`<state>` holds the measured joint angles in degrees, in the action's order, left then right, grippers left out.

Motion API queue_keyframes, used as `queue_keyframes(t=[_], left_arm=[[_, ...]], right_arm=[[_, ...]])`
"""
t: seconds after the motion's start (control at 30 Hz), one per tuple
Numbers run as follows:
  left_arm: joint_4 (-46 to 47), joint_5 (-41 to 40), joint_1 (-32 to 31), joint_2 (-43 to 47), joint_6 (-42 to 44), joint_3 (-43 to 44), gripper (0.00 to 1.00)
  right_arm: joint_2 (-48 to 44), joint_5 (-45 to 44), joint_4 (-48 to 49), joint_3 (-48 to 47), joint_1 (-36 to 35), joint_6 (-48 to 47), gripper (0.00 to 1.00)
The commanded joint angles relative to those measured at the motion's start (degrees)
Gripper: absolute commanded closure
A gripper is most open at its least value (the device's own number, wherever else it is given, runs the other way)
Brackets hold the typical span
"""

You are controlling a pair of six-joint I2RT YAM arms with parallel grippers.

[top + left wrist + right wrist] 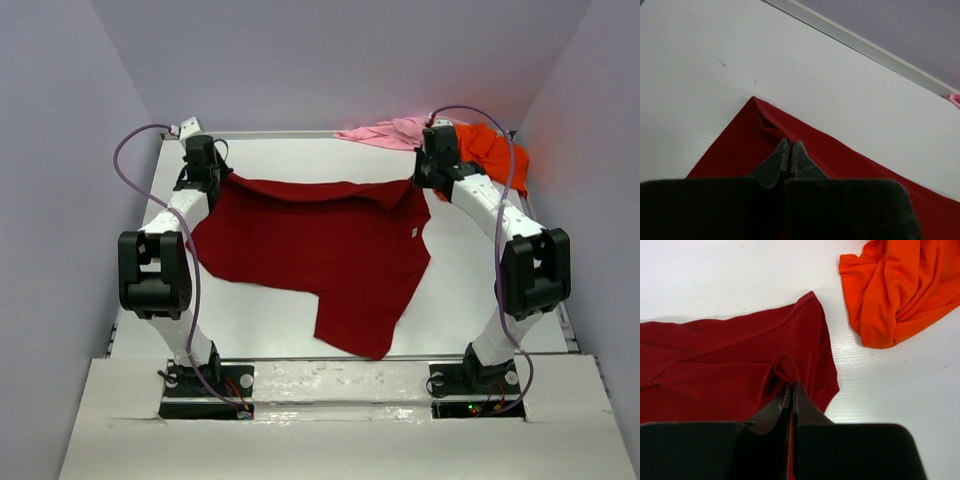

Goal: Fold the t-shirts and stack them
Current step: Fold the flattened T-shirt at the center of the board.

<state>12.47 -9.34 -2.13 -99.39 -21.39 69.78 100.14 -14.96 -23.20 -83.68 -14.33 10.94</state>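
Now: both arms pinch the far edge of the red shirt

At the left of the white table (300, 150), the left gripper (791, 145) has its jaws pressed together on a small ridge of the dark red cloth t-shirt (320, 250), just inside one far corner of the garment. That corner is lifted off the tabletop, so the hold is high, well above the surface. The likely reason for gripping there is to anchor one end of the edge so the cloth can be drawn straight.

From that point the shirt's far edge runs across the middle of the table in a fairly even line. The body spreads toward the arm bases with a few soft wrinkles, and one lobe trails toward the near edge. It is laid out, not yet folded.

At the right end of the edge, the right gripper (791, 386) is likewise closed on a raised pleat of the red fabric. Two holds well apart on one hem probably serve to tension the cloth and flatten it before a fold.

Beyond it, in the far right corner, the pale pink cloth t-shirt (385, 131) and the bright orange cloth t-shirt (490, 150) lie crumpled side by side, apart from the red one, apparently waiting their turn.

No brand or writing can be read; a tiny pale speck (411, 232) on the red shirt may be a tag, but it is too small to tell
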Motion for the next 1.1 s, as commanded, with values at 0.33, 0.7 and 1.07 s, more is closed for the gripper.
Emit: queue_keyframes(t=[0.33,0.7,1.07], left_arm=[[-3.9,-3.3,1.6,-5.2,-0.7,1.1,1.0],[-11.3,-2.4,4.4,-12.7,-3.4,5.7,1.0],[-11.6,-5.4,4.8,-6.5,-3.9,6.6,0.34]], right_arm=[[-3.9,-0.2,2.5,12.2,-2.7,3.6,1.0],[-2.9,-0.7,2.6,20.3,-2.7,7.4,1.0],[-6.4,-3.2,-1.3,19.9,-2.7,8.9,0.32]])
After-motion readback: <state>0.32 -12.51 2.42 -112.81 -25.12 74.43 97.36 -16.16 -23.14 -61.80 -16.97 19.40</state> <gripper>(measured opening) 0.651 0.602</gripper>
